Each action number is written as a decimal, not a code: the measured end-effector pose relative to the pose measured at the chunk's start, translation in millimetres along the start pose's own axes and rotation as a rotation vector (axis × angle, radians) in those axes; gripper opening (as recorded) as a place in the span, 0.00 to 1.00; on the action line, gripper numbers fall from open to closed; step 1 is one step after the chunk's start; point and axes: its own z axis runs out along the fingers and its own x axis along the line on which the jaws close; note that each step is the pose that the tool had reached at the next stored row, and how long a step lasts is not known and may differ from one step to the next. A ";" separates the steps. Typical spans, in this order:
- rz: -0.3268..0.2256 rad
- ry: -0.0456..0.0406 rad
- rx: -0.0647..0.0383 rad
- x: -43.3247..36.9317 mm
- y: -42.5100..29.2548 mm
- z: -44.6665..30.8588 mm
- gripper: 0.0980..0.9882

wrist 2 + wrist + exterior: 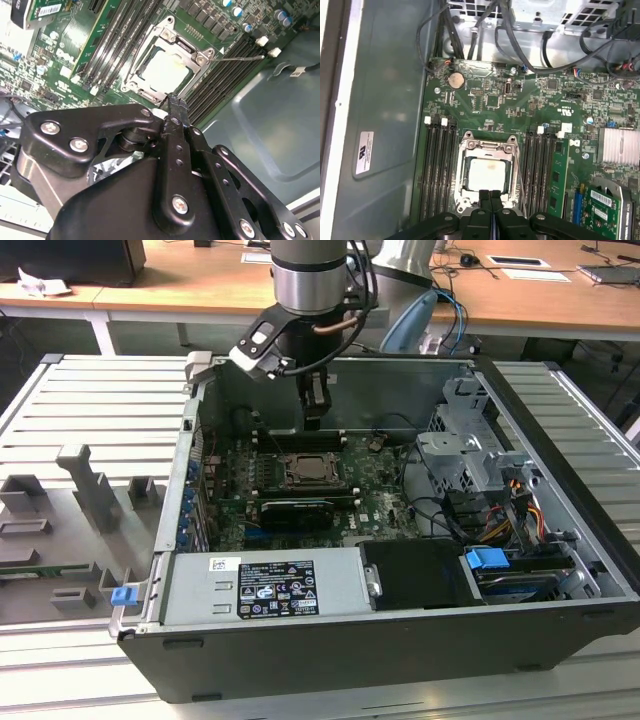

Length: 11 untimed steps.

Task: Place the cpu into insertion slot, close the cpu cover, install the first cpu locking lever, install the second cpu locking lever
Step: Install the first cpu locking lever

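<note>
Open computer case (400, 655). The gripper (315, 420), clenched tight on nothing, hangs at twelve o'clock of the insertion slot (290, 480) in the exterior view. The cpu (487, 172) sits inside, cpu cover (487, 148) down. A loose locking lever (241, 57) probably needs a slow, steady push.

In insertion slot (461, 204), cpu (486, 175) is being held under cpu cover (488, 148); mem. slots (436, 170) are being kept either side.

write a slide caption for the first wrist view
Shut claw hovering over the cpu, which lies in the window of the lowered cpu cover.
</note>
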 end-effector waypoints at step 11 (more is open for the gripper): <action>-0.212 0.0157 0.006 0.0 0.2 0.0 0.01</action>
